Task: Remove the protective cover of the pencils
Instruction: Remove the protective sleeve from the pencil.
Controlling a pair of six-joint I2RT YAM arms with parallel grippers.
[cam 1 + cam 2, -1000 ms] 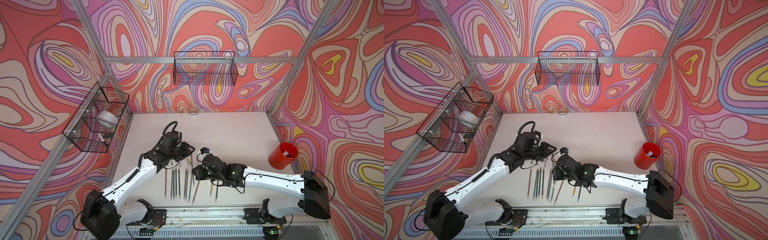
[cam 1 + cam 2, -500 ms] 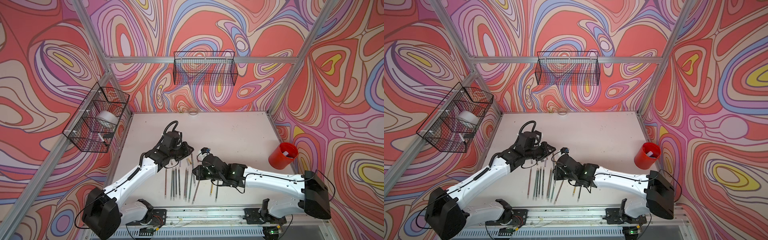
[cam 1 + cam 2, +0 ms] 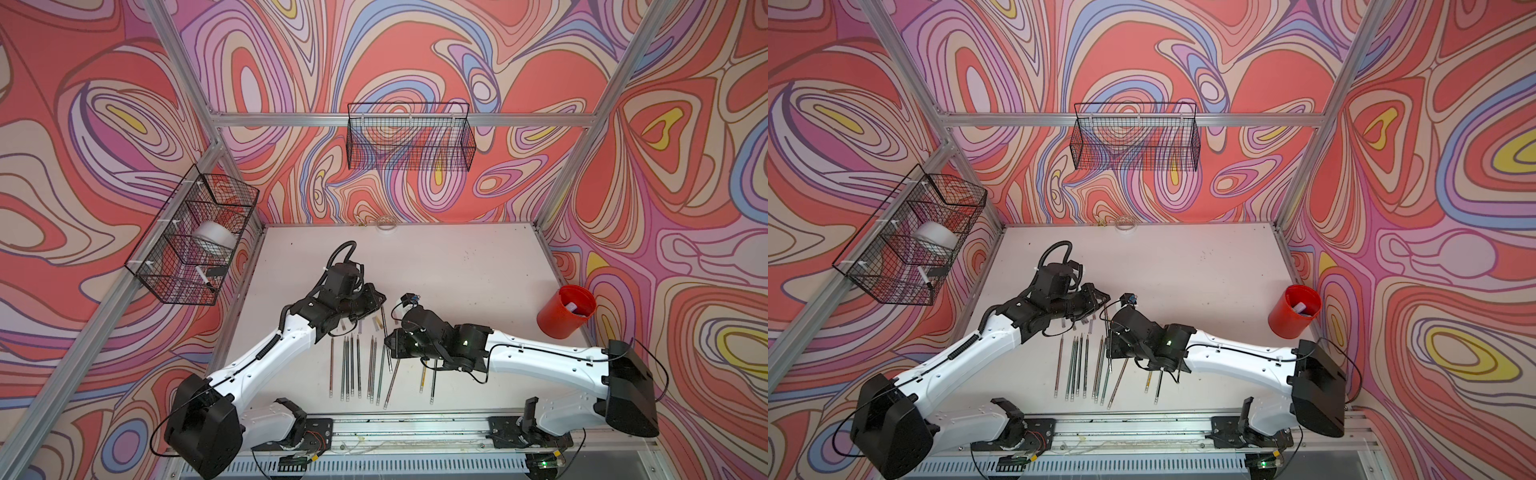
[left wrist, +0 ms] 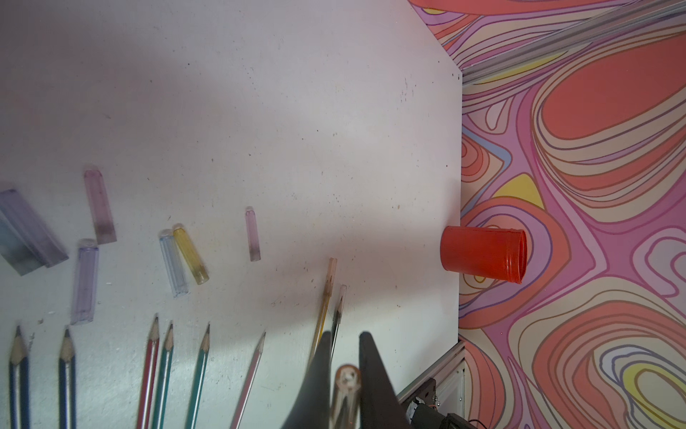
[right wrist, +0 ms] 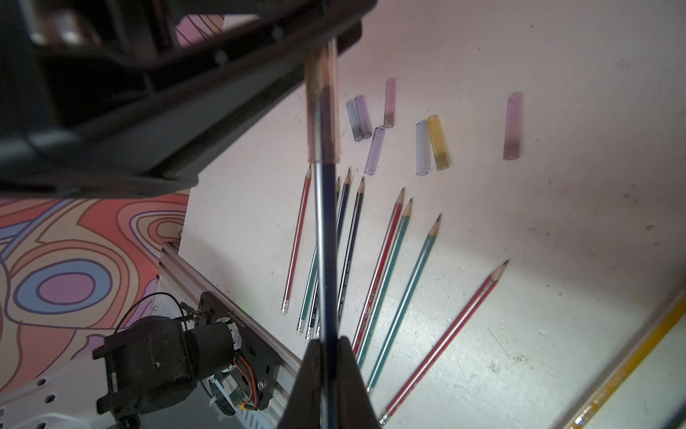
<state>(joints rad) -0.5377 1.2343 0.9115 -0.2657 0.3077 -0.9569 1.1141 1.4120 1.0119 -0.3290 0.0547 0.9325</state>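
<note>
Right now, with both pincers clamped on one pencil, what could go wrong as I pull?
1. The right pincer grips the dark pencil far down its barrel from the cover in the left pincer; an off-axis pull could flex or snap it.
2. The bare pencils and loose covers lie on the table beneath; a slipped pencil or dropped cover could scatter them.

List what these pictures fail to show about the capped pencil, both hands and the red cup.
Pencil: hidden in the left wrist view behind its cover, seen end-on in the left hand.
Cover's far end: in the right wrist view, behind the left hand's body.
Right hand: fingertips hidden under its own wrist in both top views.
Red cup: pale thing inside, too small to identify in both top views.
</note>
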